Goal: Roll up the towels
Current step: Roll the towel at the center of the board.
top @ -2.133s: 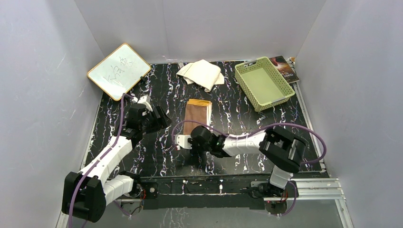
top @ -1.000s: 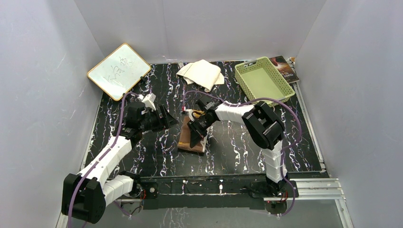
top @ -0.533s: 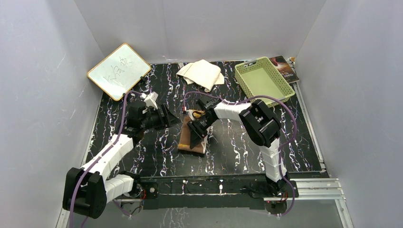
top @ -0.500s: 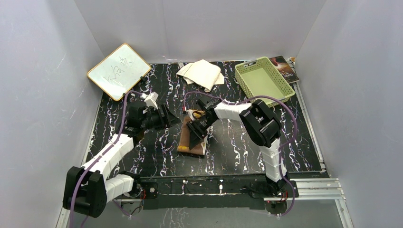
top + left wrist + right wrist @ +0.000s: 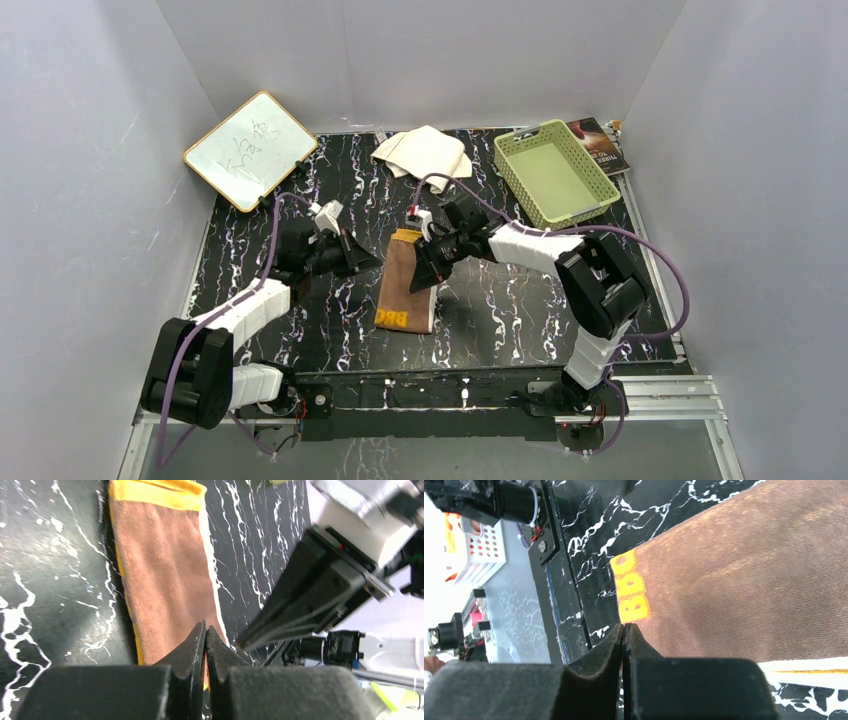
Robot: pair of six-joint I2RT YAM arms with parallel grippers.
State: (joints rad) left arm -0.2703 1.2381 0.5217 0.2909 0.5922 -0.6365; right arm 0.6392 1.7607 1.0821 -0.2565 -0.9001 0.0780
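The orange-yellow towel [image 5: 402, 290] lies brown side up as a long strip in mid-table, its yellow hem at the far end and orange letters at the near end. My left gripper [image 5: 370, 262] is shut at the strip's left edge, and its tips [image 5: 205, 627] rest over the brown cloth [image 5: 165, 565]. My right gripper [image 5: 424, 276] is shut over the right edge, pointing along the brown cloth [image 5: 734, 580] toward the letters [image 5: 631, 587]; its tips [image 5: 624, 626] are pressed together. I cannot tell whether either pinches cloth. The cream-white towel [image 5: 425, 152] lies crumpled at the back.
A whiteboard [image 5: 250, 150] leans at the back left. A light green basket [image 5: 553, 175] stands at the back right with a dark book [image 5: 600, 143] behind it. The black front rail [image 5: 450, 385] runs along the table's near edge.
The brown strip now lies longer and flatter, its lettered end showing near the front. The right arm has swung out to the right side, the left gripper has come closer, and both have shut.
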